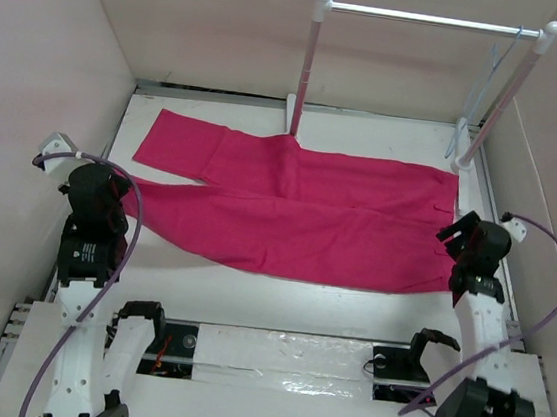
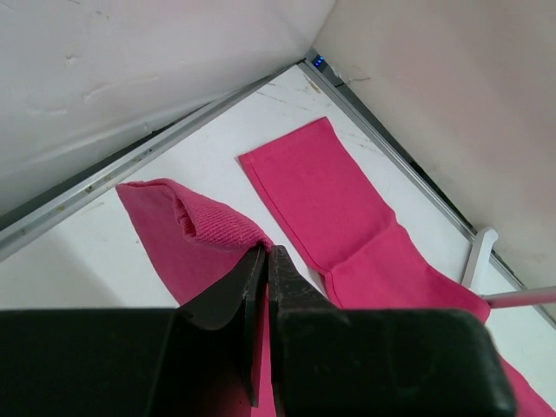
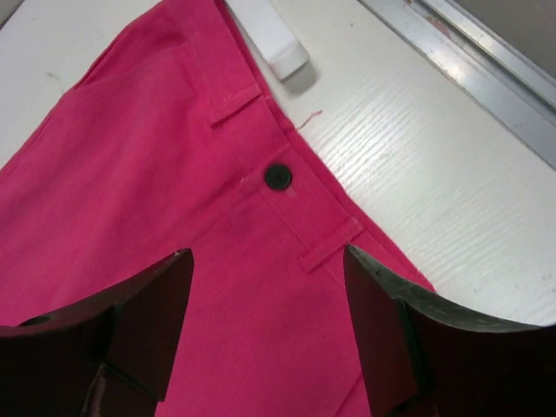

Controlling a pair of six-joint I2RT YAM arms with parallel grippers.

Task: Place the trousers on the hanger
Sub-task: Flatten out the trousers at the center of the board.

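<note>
left gripper [image 2: 265, 254] clamped on trousers [image 1: 298, 211] cuff | right gripper [image 3: 265, 256] apart over waistband | hanger [image 1: 484, 89] on rack [image 1: 431, 19]

hanger [image 1: 484, 91] — too thin to trace

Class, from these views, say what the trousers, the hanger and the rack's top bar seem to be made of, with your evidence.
Trousers: woven cloth, matte; visible weave, stitching, soft folds. Hanger: probably thin coated wire, pale blue; too slim to confirm. Rack's top bar: likely metal, shiny silver sheen.
</note>
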